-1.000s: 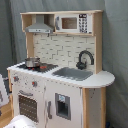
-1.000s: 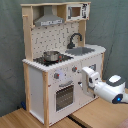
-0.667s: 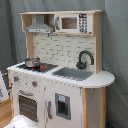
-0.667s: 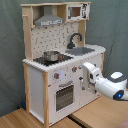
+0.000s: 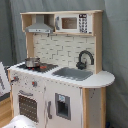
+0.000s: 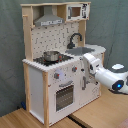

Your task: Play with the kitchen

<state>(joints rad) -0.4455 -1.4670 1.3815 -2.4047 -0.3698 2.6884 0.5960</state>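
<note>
First exterior view: the kitchen (image 5: 57,70) stands upright and fills the frame, a pot (image 5: 32,62) on its stove; a white part of the arm shows at the bottom edge, and the gripper at the left edge.

Second exterior view: the gripper (image 6: 86,80) points at the kitchen's front panel beside the oven door (image 6: 63,95), likely for a handle or knob. The claw is released.

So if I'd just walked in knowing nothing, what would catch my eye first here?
Most likely the toy kitchen, tall, white and light wood, filling both exterior views, with a grey hood and a microwave up top. Next, the small metal pot on the stove and the black faucet curving over the sink. Last, the white robot arm coming in from the second exterior view's right, up against the kitchen's front.
</note>
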